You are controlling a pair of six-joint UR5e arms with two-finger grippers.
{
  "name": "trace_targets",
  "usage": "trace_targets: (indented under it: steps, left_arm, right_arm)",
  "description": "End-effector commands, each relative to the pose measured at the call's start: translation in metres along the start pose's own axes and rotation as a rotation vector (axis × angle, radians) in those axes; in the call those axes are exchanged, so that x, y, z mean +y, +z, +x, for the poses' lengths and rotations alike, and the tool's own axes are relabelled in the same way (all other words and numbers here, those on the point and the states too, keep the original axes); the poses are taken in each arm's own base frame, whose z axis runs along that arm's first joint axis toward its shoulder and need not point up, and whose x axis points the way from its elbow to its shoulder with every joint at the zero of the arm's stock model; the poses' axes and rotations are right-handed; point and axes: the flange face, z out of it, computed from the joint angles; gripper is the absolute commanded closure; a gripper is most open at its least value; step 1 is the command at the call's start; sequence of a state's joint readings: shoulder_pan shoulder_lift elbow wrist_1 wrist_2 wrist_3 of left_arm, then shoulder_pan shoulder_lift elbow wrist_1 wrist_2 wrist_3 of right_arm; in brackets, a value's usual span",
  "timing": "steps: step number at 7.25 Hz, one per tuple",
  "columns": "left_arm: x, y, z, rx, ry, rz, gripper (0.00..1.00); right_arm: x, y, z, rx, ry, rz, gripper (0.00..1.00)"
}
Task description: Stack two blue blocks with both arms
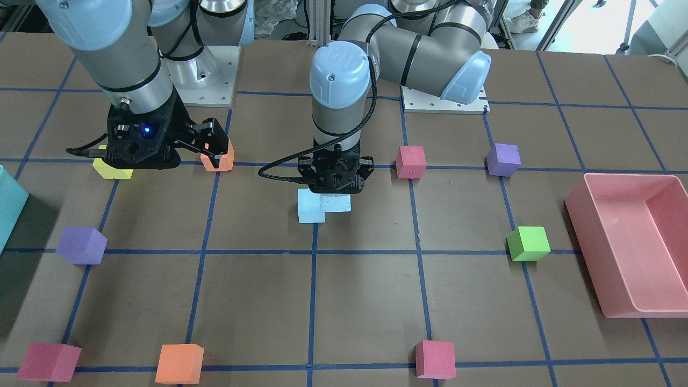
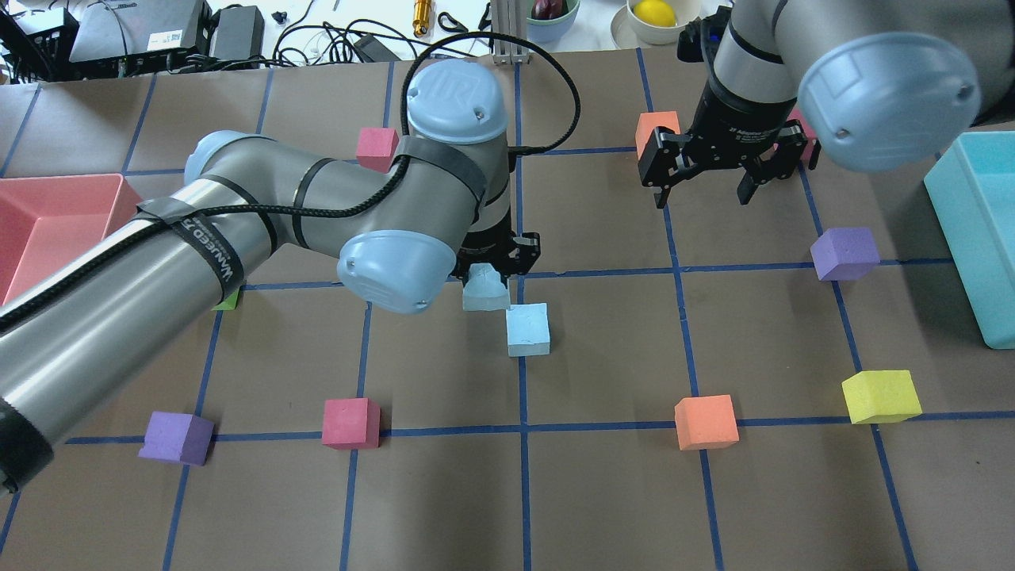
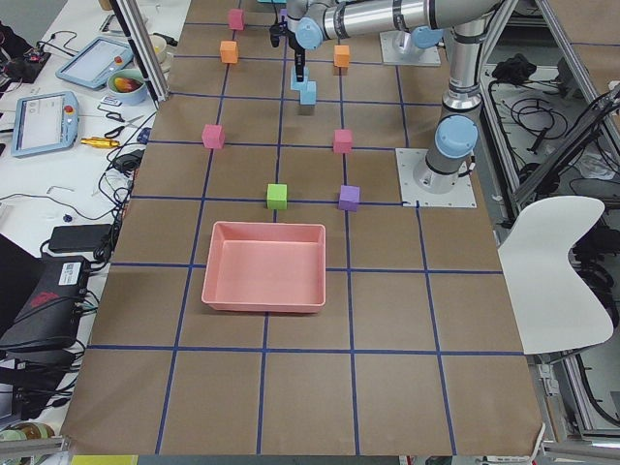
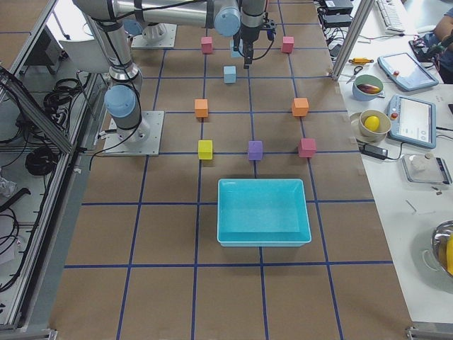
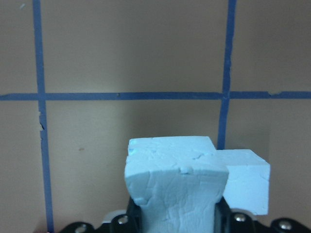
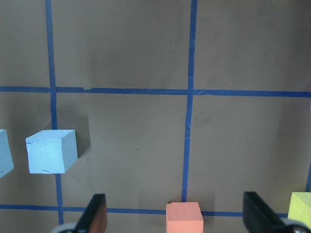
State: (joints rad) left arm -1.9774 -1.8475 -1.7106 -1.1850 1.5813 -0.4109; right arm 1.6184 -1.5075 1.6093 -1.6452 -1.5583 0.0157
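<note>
My left gripper is shut on one pale blue block near the table's middle. It shows in the front view and between the fingers in the left wrist view. The second blue block rests on the table right beside it, on the robot's right and slightly nearer the robot. It also shows in the front view, the left wrist view and the right wrist view. My right gripper is open and empty, high above the table on the robot's right.
Below the right gripper are an orange cube and a yellow cube. Red, orange, yellow and purple cubes lie around. A pink bin and a teal bin stand at the table's ends.
</note>
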Motion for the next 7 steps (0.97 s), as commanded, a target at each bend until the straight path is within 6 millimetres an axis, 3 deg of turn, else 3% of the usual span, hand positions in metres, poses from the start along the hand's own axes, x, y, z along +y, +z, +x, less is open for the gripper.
trace_targets:
  steps: [1,3,5,7]
  left_arm:
    - [0.014,0.016,0.025,-0.002,-0.002,-0.025,1.0]
    - [0.017,0.032,0.033,0.003,0.009,-0.013,1.0]
    - [0.021,0.045,0.035,-0.004,-0.003,-0.025,1.0]
    - [0.025,0.06,0.032,-0.015,-0.003,-0.05,1.0]
  right_arm:
    - [0.007,-0.014,0.004,0.026,0.0,0.028,0.0]
    - [0.005,-0.014,0.014,0.029,0.004,0.022,0.0]
    - [0.001,-0.013,0.045,0.021,0.065,0.008,0.0]
    - [0.004,-0.01,0.044,0.037,0.078,-0.019,0.0]
